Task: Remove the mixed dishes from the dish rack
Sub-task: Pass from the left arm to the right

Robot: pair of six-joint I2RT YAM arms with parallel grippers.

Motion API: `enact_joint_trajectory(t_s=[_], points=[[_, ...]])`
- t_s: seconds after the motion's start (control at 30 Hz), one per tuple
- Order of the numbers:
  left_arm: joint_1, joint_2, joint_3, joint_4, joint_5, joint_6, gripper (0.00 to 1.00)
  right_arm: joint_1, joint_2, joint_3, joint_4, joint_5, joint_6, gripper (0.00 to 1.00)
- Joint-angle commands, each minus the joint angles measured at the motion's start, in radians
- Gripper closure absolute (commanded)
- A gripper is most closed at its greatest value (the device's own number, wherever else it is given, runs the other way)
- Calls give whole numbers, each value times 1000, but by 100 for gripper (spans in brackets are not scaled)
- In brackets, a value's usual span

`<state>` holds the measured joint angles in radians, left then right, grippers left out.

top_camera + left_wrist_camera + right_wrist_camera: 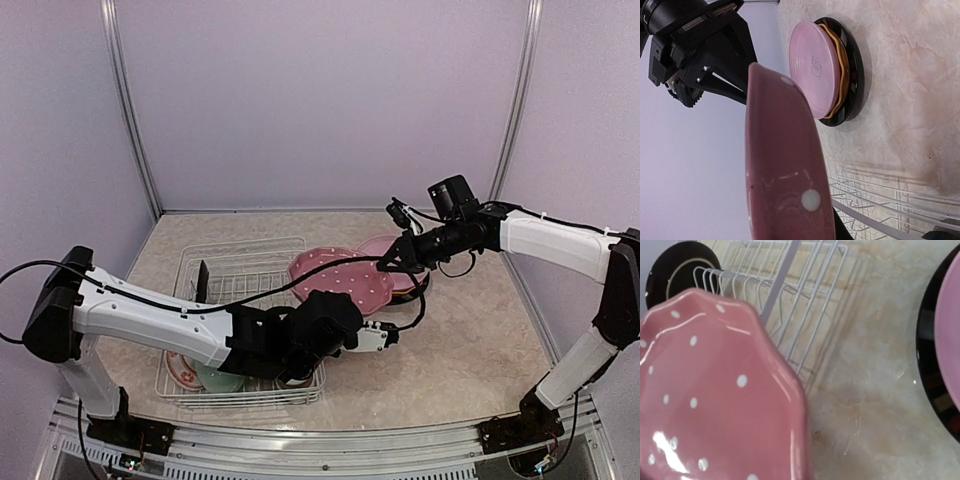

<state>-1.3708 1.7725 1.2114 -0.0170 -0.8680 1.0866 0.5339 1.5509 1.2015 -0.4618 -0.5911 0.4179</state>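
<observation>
**Pink plate gripped at both rims beside the rack**

The right gripper (pixel 395 260) has its jaws closed almost together at the far rim of the pink, white-dotted, scalloped ceramic plate (pixel 345 280), seemingly pinching it. The left gripper (pixel 385 332), jaws narrowly parted, clamps the near rim and holds the plate aloft just right of the white wire dish rack (pixel 240 262). This is likely a handover, since the stack of round pink, yellow and black plates (pixel 815 65) lies further right of the rack, within the right arm's reach. An upright black plate (pixel 203 280) stands inside the rack
</observation>
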Motion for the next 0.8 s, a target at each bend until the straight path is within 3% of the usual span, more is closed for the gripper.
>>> enact_joint_trajectory(t_s=[0.0,0.17,0.4,0.53,0.63,0.77], points=[[6,-36,19,144,-69,-13,100,8,24,9,-36,10,-62,85],[7,-43,13,151,-62,-13,100,10,45,0,-47,17,-79,76],[9,-45,6,168,-62,3,100,14,63,14,-39,10,-77,87],[5,-45,-6,197,-58,26,100,17,87,27,-47,13,-87,70],[2,-47,-9,200,-52,31,100,18,108,33,-49,15,-103,72],[-1,-48,-12,211,-52,41,100,17,121,31,-40,-3,-109,83]])
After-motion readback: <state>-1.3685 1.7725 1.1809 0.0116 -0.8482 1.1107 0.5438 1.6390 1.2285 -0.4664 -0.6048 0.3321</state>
